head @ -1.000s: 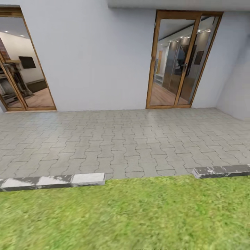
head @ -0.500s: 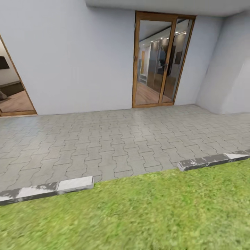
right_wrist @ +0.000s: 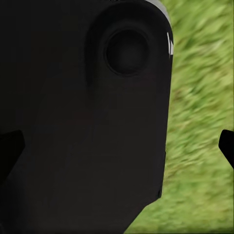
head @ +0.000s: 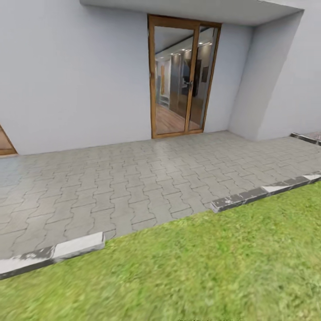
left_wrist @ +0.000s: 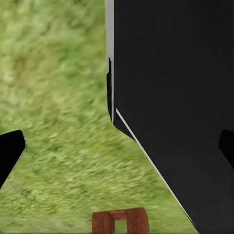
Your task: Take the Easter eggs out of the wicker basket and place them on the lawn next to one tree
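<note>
The lawn (head: 200,267) fills the near part of the head view, mottled green, ending at a stone kerb. The Easter eggs, the wicker basket and the tree are out of view. In the left wrist view my left gripper (left_wrist: 117,156) is open, its dark fingertips (left_wrist: 9,151) far apart over grass (left_wrist: 53,97) and beside my black body panel (left_wrist: 175,97). My right gripper (right_wrist: 117,151) is open too, with fingertips (right_wrist: 9,151) at both picture edges, my black body (right_wrist: 83,122) behind them and grass (right_wrist: 204,97) beyond.
A grey paved patio (head: 133,178) lies past the kerb stones (head: 249,195), backed by a pale house wall (head: 76,71) with a wood-framed glass door (head: 180,76). A wall corner (head: 267,76) juts out at the right. A small red-brown block (left_wrist: 120,222) sits on the grass.
The head camera has swung to the right: door, patio and kerbs have slid left in the picture, and the left-hand window has almost left it. Both grippers stay open.
</note>
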Motion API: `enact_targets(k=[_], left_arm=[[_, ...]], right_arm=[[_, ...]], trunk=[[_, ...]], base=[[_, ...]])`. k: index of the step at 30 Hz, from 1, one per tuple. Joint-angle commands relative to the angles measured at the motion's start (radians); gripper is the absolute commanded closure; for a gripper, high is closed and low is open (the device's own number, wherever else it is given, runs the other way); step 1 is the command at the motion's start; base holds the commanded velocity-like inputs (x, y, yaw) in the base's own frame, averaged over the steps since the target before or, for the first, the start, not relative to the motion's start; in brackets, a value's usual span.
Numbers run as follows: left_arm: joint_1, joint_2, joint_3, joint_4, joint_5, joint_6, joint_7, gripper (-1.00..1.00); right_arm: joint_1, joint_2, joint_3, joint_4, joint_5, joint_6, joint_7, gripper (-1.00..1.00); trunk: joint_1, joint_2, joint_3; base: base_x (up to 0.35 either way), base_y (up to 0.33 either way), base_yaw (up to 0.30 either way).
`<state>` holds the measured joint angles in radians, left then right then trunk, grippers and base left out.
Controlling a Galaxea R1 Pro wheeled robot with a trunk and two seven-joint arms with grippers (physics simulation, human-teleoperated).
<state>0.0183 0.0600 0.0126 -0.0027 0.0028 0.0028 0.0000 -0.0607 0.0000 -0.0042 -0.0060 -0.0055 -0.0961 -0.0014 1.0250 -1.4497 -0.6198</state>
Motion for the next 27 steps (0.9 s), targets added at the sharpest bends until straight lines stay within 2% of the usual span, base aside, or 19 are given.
enact_targets(k=[1, 27], left_arm=[[0.000, 0.000, 0.001, 0.000, 0.000, 0.000, 0.000, -1.00], [0.000, 0.001, 0.001, 0.000, 0.000, 0.000, 0.000, -1.00]], right_arm=[[-0.001, 0.000, 0.000, 0.001, -0.001, -0.004, 0.000, -1.00], [-0.001, -0.002, 0.000, 0.001, -0.005, -0.004, 0.000, -1.00]], trunk=[[0.000, 0.000, -0.001], [0.000, 0.000, -0.001]], base=[[0.000, 0.000, -0.279], [0.000, 0.000, -0.281]])
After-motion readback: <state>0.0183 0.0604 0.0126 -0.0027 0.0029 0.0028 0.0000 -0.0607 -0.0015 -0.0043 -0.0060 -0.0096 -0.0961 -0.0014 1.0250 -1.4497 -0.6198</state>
